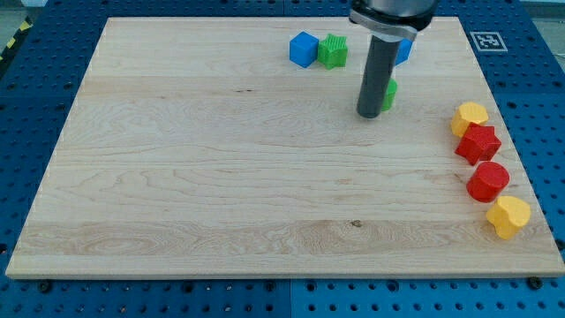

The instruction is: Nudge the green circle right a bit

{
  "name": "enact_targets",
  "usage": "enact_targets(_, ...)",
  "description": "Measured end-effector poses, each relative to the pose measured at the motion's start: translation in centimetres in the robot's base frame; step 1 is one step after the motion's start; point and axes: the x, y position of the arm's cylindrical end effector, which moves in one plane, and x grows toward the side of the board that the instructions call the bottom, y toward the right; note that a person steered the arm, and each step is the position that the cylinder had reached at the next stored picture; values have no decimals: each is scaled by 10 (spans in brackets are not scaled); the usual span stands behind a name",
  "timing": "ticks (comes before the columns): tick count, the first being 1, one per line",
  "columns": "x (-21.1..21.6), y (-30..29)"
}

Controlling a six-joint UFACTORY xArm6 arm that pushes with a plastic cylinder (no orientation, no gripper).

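Yellow block [508,215] sits nearest at the wooden counter [221,194] edge; no pincer to report, just a rod, my tip [370,115] touching the left side of the mostly hidden green circle block [390,94], so push right.

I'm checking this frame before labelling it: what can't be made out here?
- Green block, camera view: mostly hidden behind my rod, so its shape is unclear.
- My tip: contact with that block cannot be judged.
- Blue block at the view's top: largely covered by the arm's body.
- Arm: cut off by the top edge.
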Motion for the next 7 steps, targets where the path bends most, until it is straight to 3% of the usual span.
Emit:
enact_targets(4, -23, -25)
enact_targets(7, -27, 23)
